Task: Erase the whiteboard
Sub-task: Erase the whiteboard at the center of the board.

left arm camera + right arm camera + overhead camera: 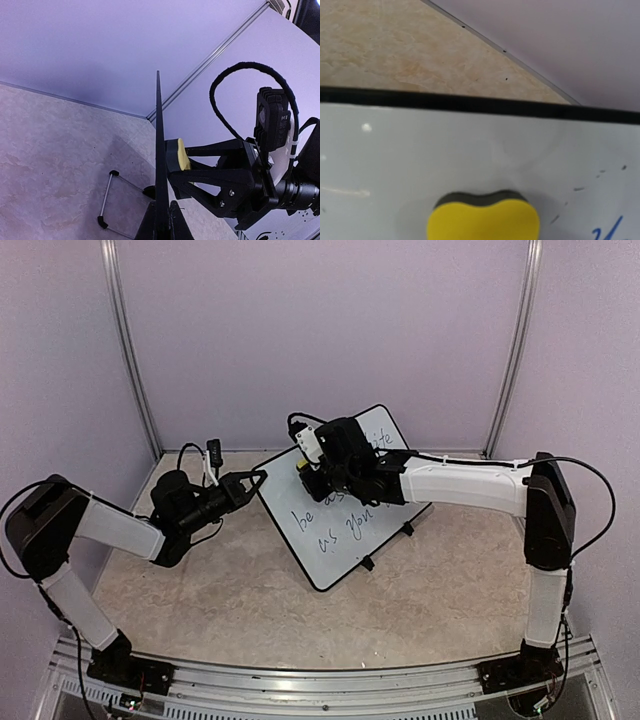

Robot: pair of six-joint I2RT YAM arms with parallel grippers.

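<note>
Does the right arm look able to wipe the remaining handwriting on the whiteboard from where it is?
Probably yes. The right arm's sponge presses the whiteboard face beside the handwriting, nothing between them; the left arm holds only the board's edge.

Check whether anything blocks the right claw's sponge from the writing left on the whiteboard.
Nothing visible does. The yellow sponge in the right claw rests on the whiteboard, with bare board between it and the remaining writing. The left claw grips the board's edge, off that path.

High overview, wrist cameras near whiteboard [335, 540]
</note>
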